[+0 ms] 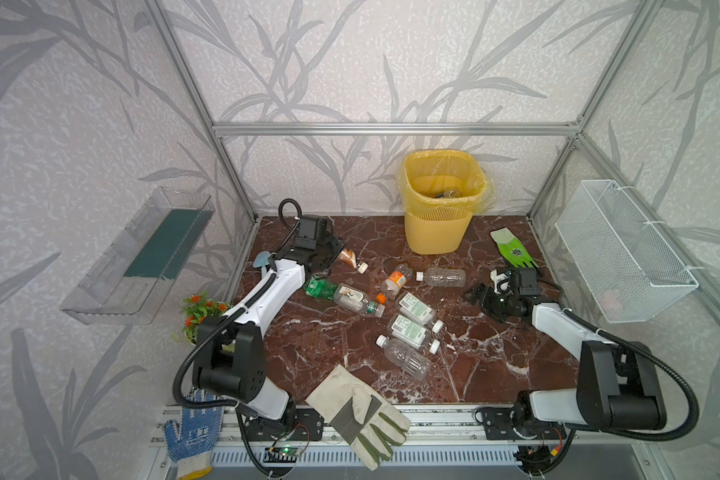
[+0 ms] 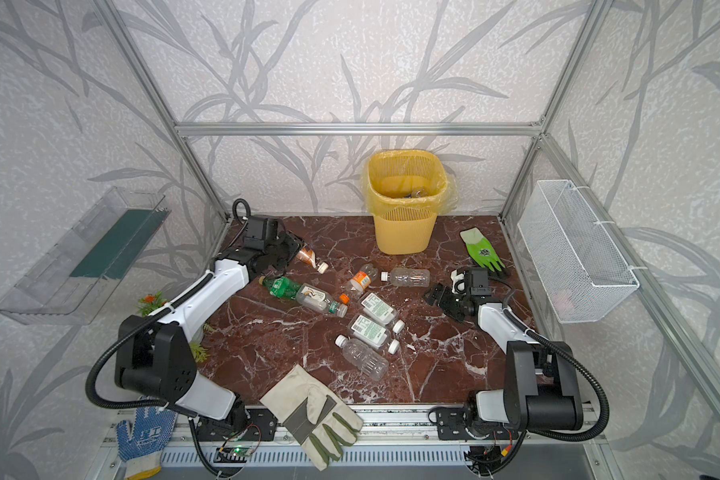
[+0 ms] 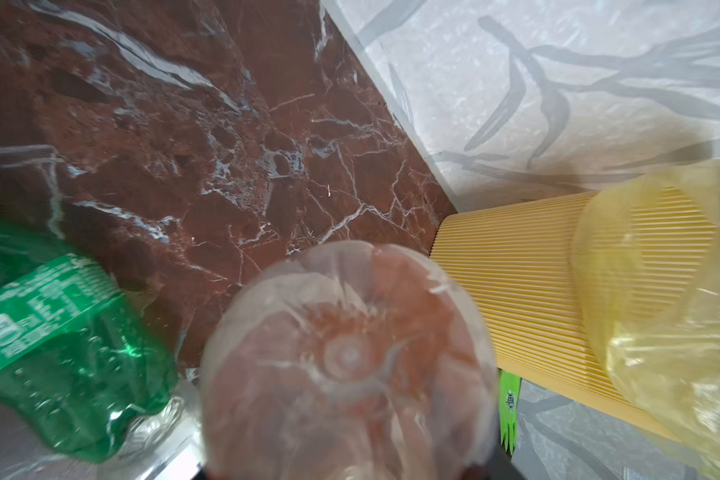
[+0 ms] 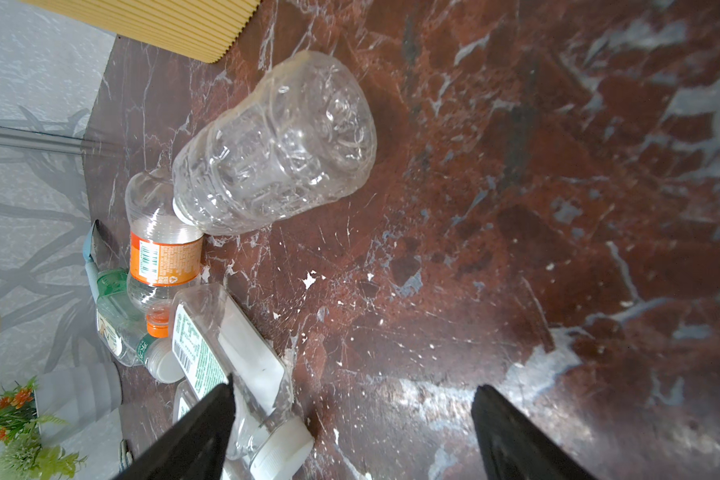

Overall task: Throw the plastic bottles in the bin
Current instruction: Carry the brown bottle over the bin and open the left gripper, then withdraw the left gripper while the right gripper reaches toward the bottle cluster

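Nearest the robot base, a clear ribbed bottle (image 1: pixel 406 358) lies on its side on the marble table (image 1: pixel 308 345), with two labelled bottles (image 1: pixel 410 331) side by side just beyond it. Further in, the right gripper (image 4: pixel 352 390) hovers with its jaws spread wide and empty, facing a clear bottle (image 4: pixel 275 141) that lies beside an orange-labelled bottle (image 4: pixel 163 257). On the left side, a green bottle (image 1: pixel 321 287) lies on the table. Beyond it, the left gripper (image 1: pixel 334 250) is clamped on the amber bottle (image 1: pixel 348 257), base toward the wrist and cap angled down; whether the cap touches the table cannot be determined. The bin (image 1: pixel 437 232) stands against the back wall. The bottles appear empty: light, thin-walled, smooth, liable to roll and dent. Grip across the mid-body with moderate force; the cap end is probably stiffest.
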Tool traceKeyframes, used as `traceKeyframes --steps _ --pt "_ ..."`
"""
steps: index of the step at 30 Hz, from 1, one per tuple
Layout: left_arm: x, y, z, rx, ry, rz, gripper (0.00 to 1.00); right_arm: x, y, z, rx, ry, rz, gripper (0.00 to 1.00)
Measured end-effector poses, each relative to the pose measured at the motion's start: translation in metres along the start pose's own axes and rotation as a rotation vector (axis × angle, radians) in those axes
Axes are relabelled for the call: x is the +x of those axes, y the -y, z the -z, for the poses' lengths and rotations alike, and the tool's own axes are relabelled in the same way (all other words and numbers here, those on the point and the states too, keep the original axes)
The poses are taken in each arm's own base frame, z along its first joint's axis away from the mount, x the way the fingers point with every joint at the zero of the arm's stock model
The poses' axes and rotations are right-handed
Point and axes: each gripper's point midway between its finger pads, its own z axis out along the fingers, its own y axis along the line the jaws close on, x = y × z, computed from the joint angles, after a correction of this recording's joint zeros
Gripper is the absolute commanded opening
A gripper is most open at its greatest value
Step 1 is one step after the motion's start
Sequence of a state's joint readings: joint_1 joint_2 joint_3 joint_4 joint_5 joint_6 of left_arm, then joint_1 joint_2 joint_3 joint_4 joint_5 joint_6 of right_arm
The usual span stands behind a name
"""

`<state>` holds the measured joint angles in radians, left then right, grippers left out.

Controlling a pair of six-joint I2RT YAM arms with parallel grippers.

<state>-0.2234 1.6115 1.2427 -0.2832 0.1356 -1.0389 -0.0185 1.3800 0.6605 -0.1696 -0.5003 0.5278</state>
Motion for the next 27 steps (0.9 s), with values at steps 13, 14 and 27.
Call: traceKeyframes --steps 13,14,27 --pt "-0.052 0.250 -0.016 0.482 -0.005 -0.130 0.99 0.006 -0.002 -0.015 -0.011 -0.035 -0.016 0.89" --pt "-0.056 0.286 0.007 0.584 0.027 -0.154 0.99 0.007 -0.003 -0.016 -0.013 -0.037 -0.015 0.89" --pt "-0.070 0.266 0.067 0.550 -0.016 -0.380 0.99 0.008 -0.010 -0.018 -0.033 -0.037 -0.006 0.89"
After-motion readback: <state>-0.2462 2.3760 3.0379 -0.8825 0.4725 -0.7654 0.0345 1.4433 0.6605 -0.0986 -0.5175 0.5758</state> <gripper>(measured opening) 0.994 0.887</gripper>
